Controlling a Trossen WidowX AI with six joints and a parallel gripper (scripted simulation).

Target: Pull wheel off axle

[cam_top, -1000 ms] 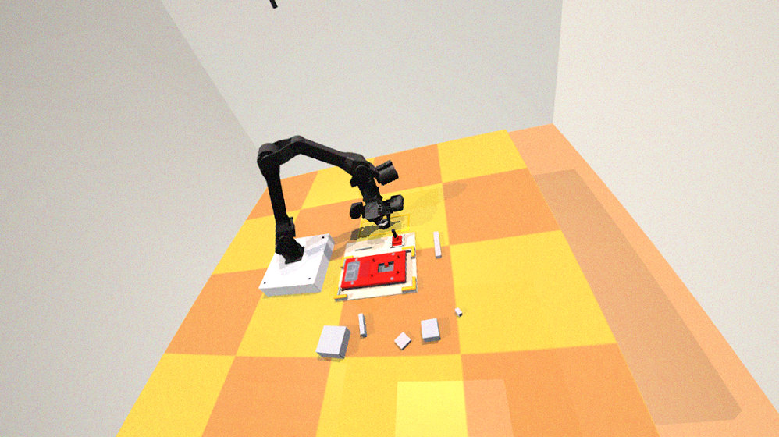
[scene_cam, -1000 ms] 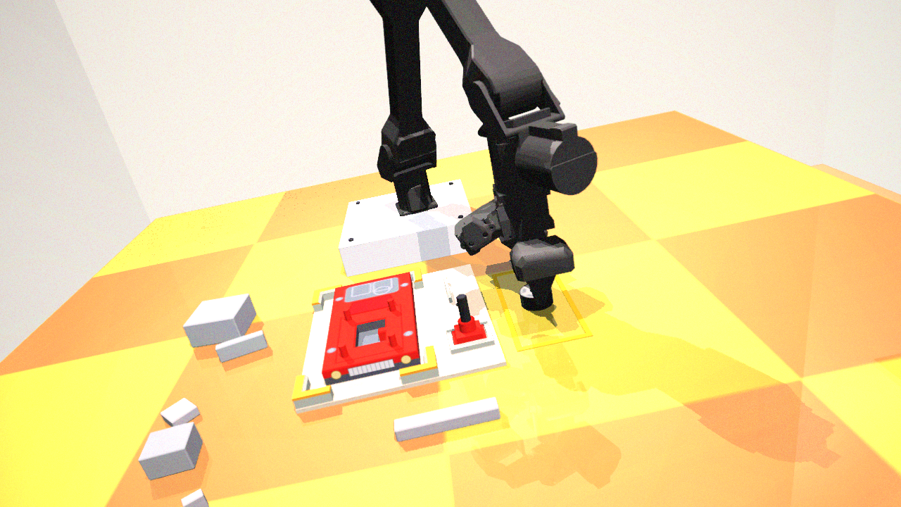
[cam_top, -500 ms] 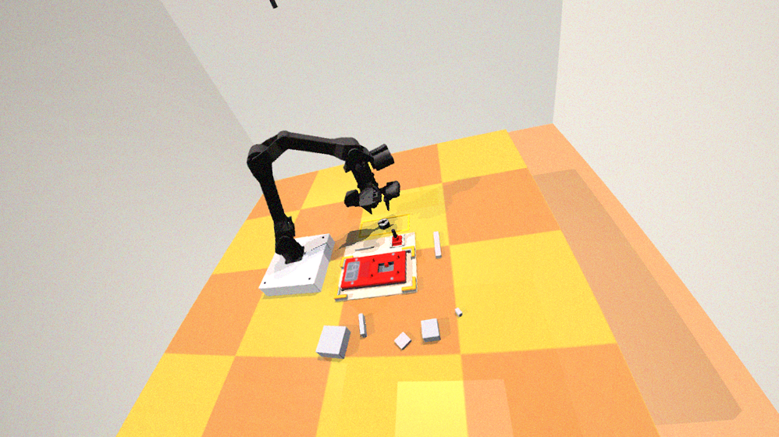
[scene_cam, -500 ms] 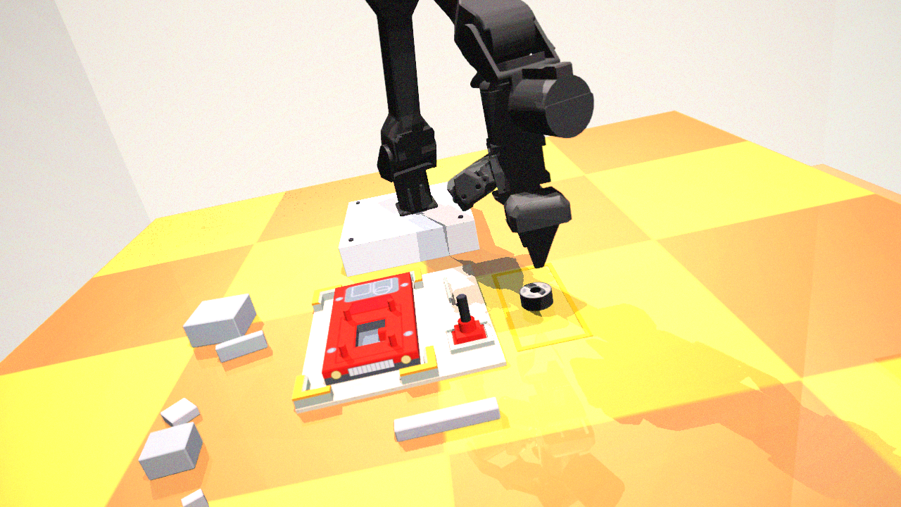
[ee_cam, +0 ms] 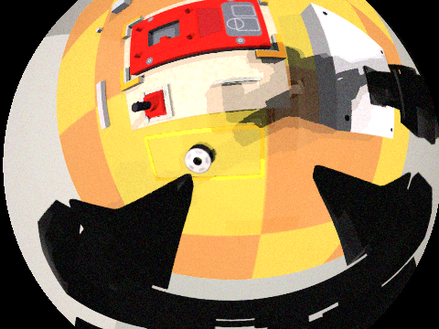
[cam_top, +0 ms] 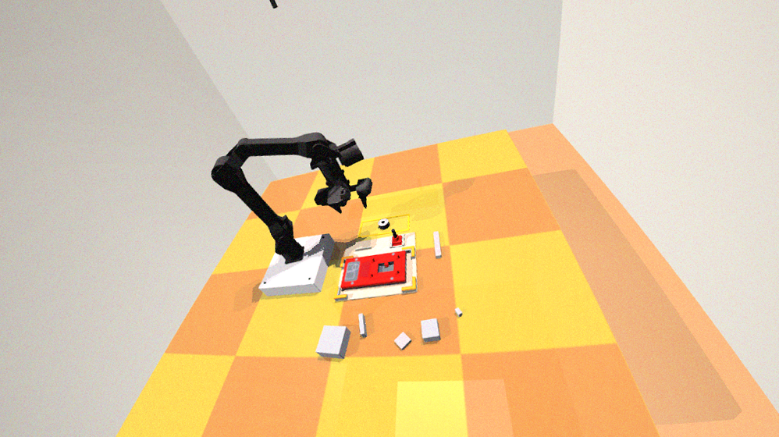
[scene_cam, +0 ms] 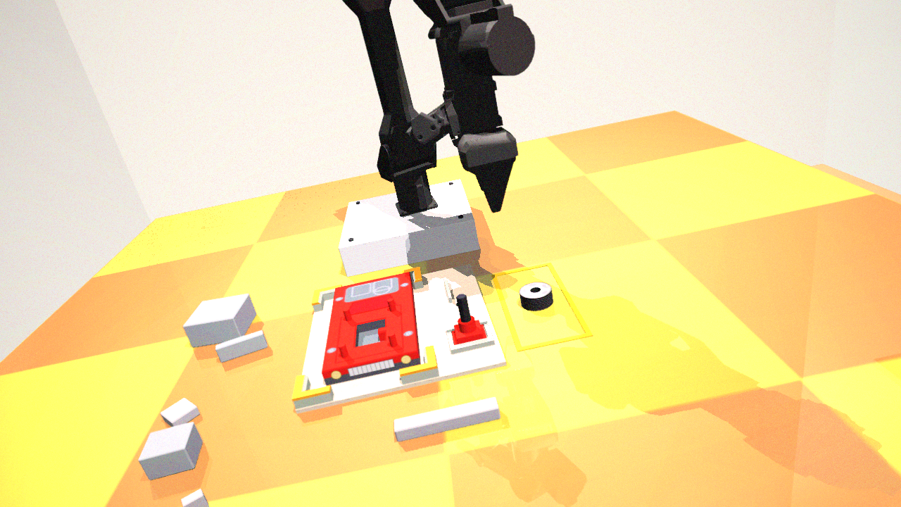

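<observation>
The wheel [scene_cam: 535, 296] is shown lying flat inside the marked area [scene_cam: 570, 315], toward its far end, just beside the board carrying the bare axle [scene_cam: 462, 308] on its red base. In the wrist view the wheel lies at about 12 o'clock from the left finger's tip, within the yellow outline and apart from its edges. The step in hand is judged to be the release and retreat: it is best done by a straight lift away, with the wheel undisturbed and nothing brushed on the surface [scene_cam: 692, 208]. The gripper [scene_cam: 462, 195] is seen well above the wheel; the jaws are spread wide, nothing is held between them and nothing is touched.
</observation>
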